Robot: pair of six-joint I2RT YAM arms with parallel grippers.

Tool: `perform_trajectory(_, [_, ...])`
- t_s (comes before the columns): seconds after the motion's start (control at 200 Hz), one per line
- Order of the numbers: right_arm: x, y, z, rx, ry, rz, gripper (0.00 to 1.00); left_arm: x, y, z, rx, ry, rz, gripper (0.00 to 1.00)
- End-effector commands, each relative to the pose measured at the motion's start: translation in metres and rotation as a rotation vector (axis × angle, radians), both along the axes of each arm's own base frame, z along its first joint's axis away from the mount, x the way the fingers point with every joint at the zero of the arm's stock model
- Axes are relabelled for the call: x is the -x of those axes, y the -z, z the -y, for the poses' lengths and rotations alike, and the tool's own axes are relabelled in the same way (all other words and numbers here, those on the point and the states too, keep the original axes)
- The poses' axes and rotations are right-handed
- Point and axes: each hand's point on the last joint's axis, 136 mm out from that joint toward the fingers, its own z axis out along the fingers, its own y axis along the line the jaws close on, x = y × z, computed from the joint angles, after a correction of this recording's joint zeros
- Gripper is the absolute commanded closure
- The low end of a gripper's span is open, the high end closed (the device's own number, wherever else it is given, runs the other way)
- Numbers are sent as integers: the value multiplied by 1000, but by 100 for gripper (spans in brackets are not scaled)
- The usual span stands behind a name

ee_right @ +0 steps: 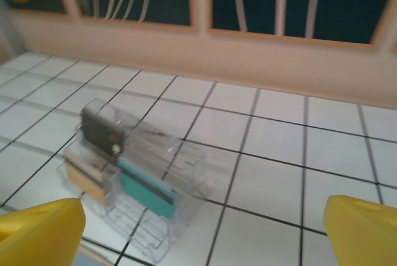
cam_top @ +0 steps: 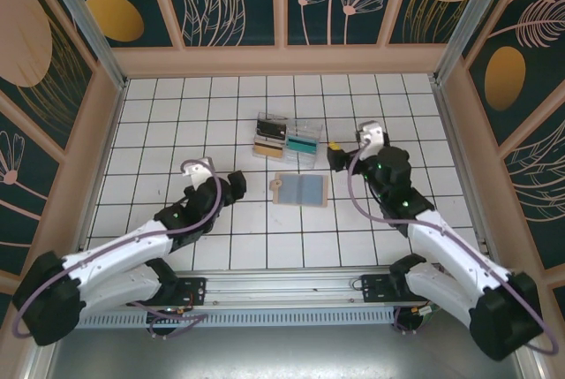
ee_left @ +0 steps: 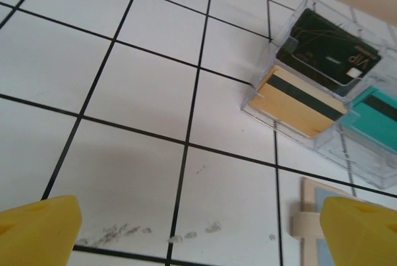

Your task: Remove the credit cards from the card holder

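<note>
Right gripper point(ee_right: 200, 234) stands wide open with nothing between its yellow fingertips, which sit at the bottom corners of its wrist view; the clear tray point(ee_right: 180, 154) lies left of centre there. Left gripper point(ee_left: 200, 234) is likewise spread wide and empty over white tile. From overhead, the card holder point(cam_top: 300, 189) lies opened flat at the centre of the frame, between the two grippers. Just above it, the tray holds the credit cards point(ee_left: 327, 52), one black, one tan and one teal, in separate compartments.
</note>
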Motion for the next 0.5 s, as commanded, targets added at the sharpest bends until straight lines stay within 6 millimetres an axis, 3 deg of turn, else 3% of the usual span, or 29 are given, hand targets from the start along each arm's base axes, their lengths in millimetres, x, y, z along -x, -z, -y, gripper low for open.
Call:
perform_trajectory(0.0, [-1,-15,35,-126,188,75,1,-27,-17,-10,-81,-83,71,2])
perform_trajectory(0.07, [-4,-4,54,-98,282,67,1,-44,-16,-24,-143,-126,54,1])
perform_trajectory(0.2, [-14,23,92,-58,432,31,1,-69,-23,-71,-289,-269,60,1])
perform_trajectory(0.375, [-34,65,145,-135,566,-41,1,-81,-33,-129,-426,-400,136,1])
perform_trajectory(0.495, [-52,80,159,-118,593,-73,1,-91,-32,-164,-399,-476,135,1])
